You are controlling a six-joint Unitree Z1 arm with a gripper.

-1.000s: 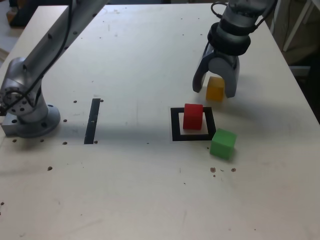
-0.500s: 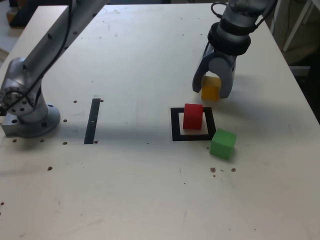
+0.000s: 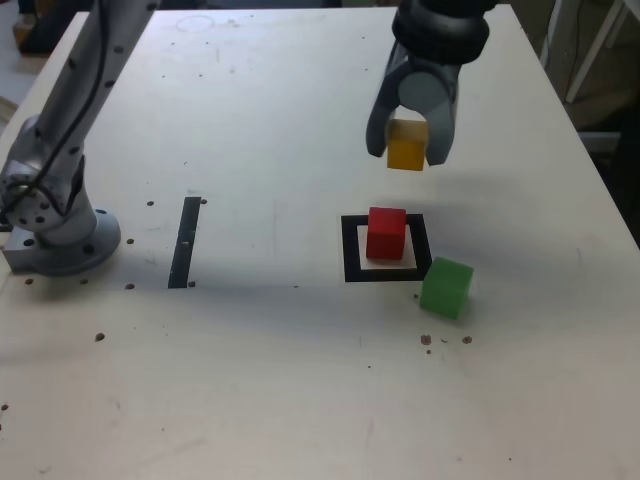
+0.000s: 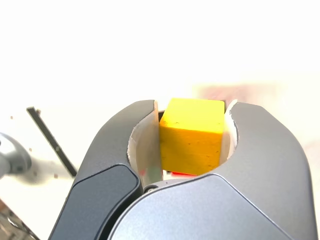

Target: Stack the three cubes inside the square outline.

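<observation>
One end effector (image 3: 407,152), shut on yellow cube (image 3: 406,146), held btwn fingertips (image 4: 232,117)

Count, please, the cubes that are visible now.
3: the yellow cube between the claw's fingers, the red cube inside the square outline, the green cube beside its corner.

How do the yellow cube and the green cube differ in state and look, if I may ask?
The yellow cube is gripped between the jaws, while the green cube is free of them. The yellow cube is held up off the table; the green cube rests on it. Both are plain, solid-coloured cubes.
</observation>
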